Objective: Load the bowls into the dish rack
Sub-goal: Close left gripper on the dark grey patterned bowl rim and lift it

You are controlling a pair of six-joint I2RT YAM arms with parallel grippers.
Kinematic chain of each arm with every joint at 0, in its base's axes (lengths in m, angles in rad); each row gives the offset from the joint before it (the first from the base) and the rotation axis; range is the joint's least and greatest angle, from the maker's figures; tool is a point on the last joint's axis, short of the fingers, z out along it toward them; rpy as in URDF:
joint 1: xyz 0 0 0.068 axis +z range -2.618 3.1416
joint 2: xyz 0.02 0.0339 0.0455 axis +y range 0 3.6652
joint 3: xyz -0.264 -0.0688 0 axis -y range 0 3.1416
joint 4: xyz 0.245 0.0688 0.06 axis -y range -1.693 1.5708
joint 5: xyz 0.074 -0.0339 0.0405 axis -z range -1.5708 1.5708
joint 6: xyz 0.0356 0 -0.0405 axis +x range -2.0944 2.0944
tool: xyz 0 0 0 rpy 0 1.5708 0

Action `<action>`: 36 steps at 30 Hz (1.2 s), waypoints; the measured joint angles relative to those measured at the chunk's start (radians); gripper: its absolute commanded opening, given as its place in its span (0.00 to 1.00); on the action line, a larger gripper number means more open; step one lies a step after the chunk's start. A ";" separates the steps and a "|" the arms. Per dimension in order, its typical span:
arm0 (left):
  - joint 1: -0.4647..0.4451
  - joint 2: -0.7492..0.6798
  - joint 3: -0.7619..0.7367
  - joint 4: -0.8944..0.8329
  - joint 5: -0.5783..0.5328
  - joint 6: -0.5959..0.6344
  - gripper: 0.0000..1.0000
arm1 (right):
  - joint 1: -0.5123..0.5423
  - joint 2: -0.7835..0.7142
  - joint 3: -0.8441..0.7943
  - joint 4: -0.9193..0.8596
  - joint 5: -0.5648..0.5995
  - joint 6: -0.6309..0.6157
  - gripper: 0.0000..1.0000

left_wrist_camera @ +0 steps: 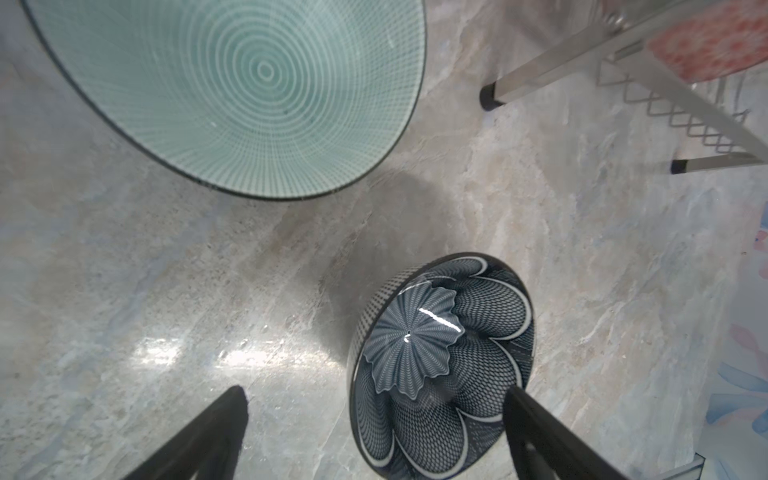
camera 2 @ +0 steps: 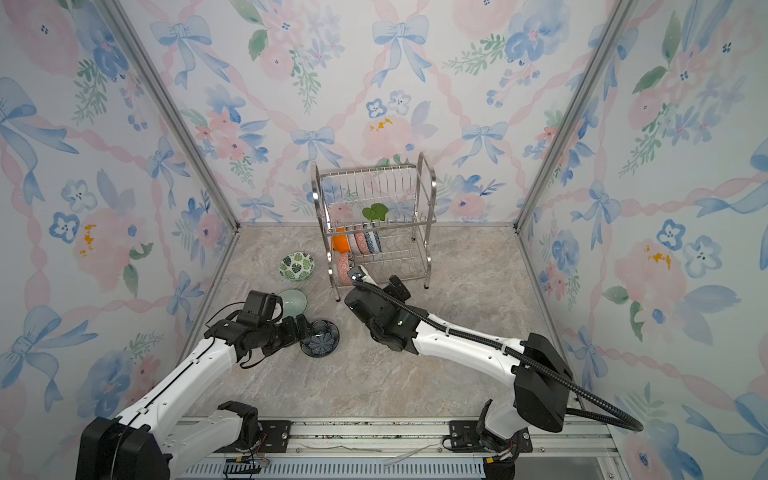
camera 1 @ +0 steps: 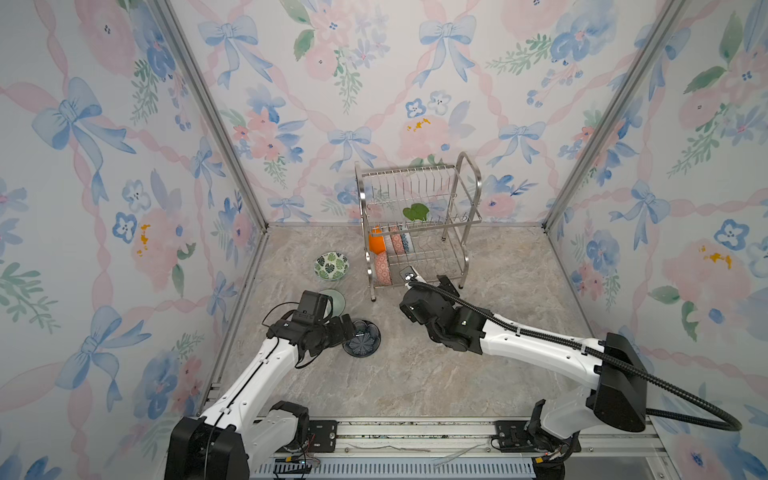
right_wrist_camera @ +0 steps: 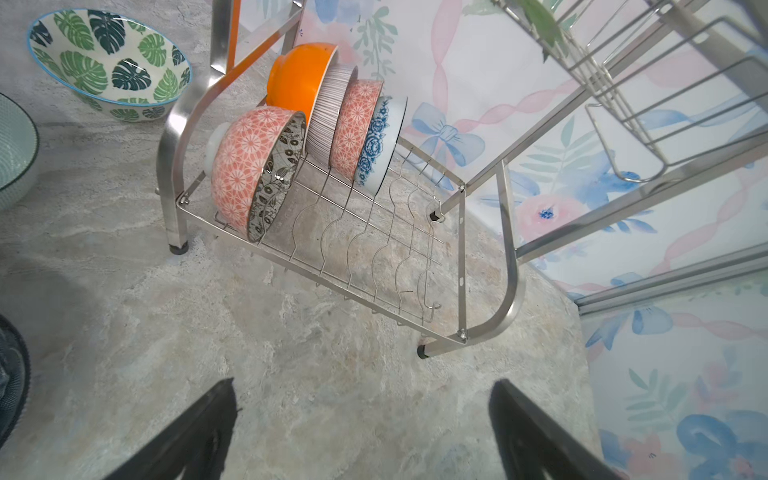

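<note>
The dish rack [camera 1: 465, 183] [camera 2: 428, 183] stands at the back. Its lower tier [right_wrist_camera: 513, 286] holds an orange bowl [right_wrist_camera: 297, 81], a striped one, two coral ones and a blue-white floral one [right_wrist_camera: 380, 141] on edge. A green-leaf bowl [camera 1: 331, 266] [right_wrist_camera: 110, 62], a pale green ringed bowl [camera 1: 338, 300] [left_wrist_camera: 232, 91] and a dark blue flower bowl [camera 1: 365, 343] [left_wrist_camera: 444, 361] sit on the table. My left gripper [left_wrist_camera: 374, 390] [camera 1: 353, 328] is open astride the dark blue bowl's rim, one finger over its inside. In front of the rack, my right gripper [right_wrist_camera: 363, 382] [camera 1: 428, 277] is open and empty.
A green leaf shape [camera 1: 415, 212] lies on the rack's upper tier. Flowered walls close in the marble table [camera 1: 415, 374] on three sides. A rack leg [left_wrist_camera: 488, 97] stands near the pale green bowl.
</note>
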 measured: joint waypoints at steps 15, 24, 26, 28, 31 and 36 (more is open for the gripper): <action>0.000 0.052 -0.043 0.084 0.055 -0.024 0.43 | -0.007 -0.001 -0.045 0.027 -0.064 0.042 0.97; 0.000 0.072 -0.047 0.113 0.053 -0.023 0.24 | -0.039 -0.058 -0.084 0.045 -0.111 0.071 0.96; -0.003 0.085 -0.050 0.118 0.050 -0.021 0.16 | -0.042 -0.064 -0.086 0.053 -0.117 0.078 0.96; -0.009 0.099 -0.051 0.122 0.048 -0.016 0.13 | -0.045 -0.064 -0.090 0.054 -0.122 0.082 0.96; -0.024 0.111 -0.051 0.124 0.040 -0.012 0.11 | -0.048 -0.065 -0.098 0.055 -0.129 0.089 0.97; -0.051 0.111 -0.051 0.126 0.011 -0.009 0.00 | -0.061 -0.077 -0.114 0.057 -0.147 0.101 0.96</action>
